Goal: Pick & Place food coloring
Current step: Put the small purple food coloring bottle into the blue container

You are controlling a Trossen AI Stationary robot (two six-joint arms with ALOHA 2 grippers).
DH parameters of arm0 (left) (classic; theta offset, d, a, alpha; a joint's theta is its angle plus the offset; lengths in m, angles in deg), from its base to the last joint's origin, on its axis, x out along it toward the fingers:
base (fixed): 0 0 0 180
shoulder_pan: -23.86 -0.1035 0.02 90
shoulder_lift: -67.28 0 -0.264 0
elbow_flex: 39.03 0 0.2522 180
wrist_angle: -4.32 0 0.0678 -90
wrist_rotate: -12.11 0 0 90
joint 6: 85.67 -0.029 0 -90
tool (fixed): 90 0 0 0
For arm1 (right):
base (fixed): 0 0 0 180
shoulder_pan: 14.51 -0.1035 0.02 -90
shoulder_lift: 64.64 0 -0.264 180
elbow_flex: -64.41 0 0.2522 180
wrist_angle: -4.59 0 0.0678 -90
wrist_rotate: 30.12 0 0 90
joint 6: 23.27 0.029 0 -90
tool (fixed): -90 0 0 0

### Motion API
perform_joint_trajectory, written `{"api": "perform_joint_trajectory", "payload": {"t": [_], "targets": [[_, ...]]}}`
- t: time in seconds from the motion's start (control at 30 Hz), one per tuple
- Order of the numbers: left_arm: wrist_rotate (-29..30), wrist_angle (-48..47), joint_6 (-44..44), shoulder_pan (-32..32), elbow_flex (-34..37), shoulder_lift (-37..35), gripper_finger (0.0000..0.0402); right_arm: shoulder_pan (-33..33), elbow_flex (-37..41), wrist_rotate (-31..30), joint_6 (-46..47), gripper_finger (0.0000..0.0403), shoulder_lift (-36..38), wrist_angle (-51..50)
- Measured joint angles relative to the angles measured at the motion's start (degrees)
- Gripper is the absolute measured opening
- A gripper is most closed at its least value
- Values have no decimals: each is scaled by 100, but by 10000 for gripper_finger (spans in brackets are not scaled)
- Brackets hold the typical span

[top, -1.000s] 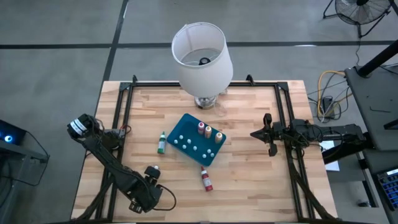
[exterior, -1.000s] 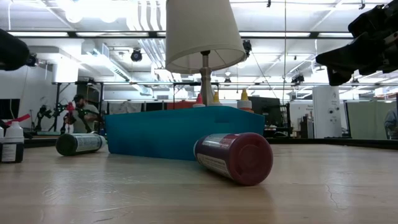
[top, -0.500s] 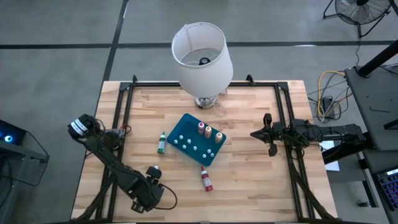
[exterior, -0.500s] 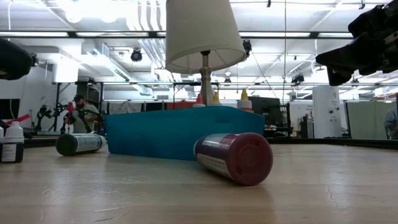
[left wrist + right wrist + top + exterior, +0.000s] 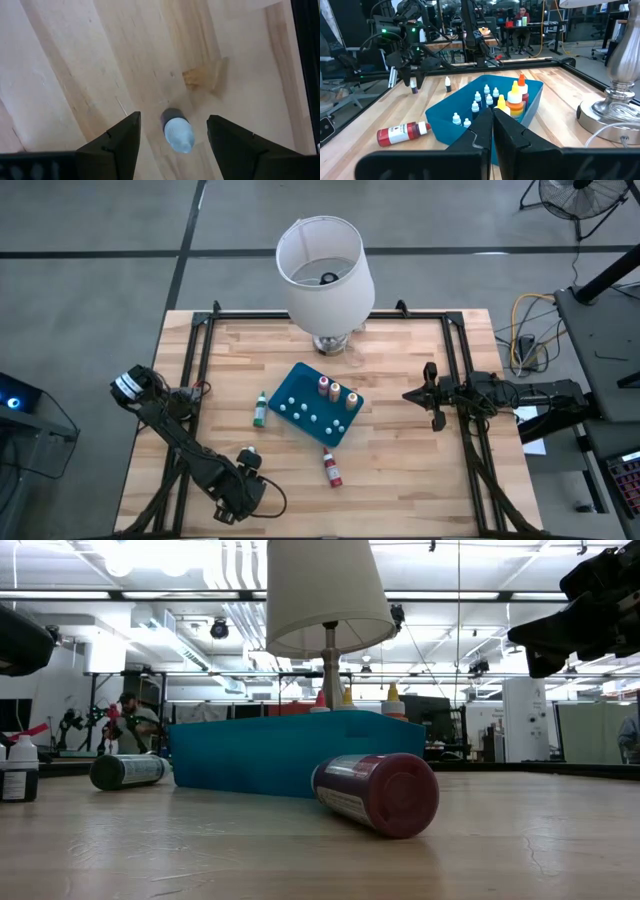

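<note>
Left gripper (image 5: 172, 137), fingers spread, hangs over a small bottle (image 5: 177, 132) on the worktop (image 5: 400, 420); right gripper (image 5: 431, 395), fingers closed, waits beside the tray (image 5: 290, 395).

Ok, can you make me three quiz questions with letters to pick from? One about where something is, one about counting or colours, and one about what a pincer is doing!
1. Where is the red bottle?
A. In the tray
B. Lying on the table by the tray
C. Under the lamp

2. How many big bottles stand in the tray?
A. Three
B. One
C. Six

3. What is the right pincer doing?
A. Holding the red bottle
B. Shut, holding nothing
C. Wide open over the tray

Answers:
1. B: the high view shows it on its side on the wood, just outside the tray.
2. A: three caps stand in a row along one side.
3. B: its fingers meet in the right wrist view, and it hangs clear of the bottles.
</note>
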Motion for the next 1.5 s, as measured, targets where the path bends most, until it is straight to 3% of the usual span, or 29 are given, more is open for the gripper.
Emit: {"api": "perform_joint_trajectory", "payload": {"t": [0.37, 0.87, 1.5], "targets": [[-26, 0, 49, 0, 42, 1, 194, -1, 0, 0, 0, 8, 0, -2], [-192, 64, 54, 1, 67, 0, 109, -1, 0, 0, 0, 8, -1, -2], [-205, 105, 20, -50, 48, 0, 50, -1, 0, 0, 0, 8, -1, -1]]}}
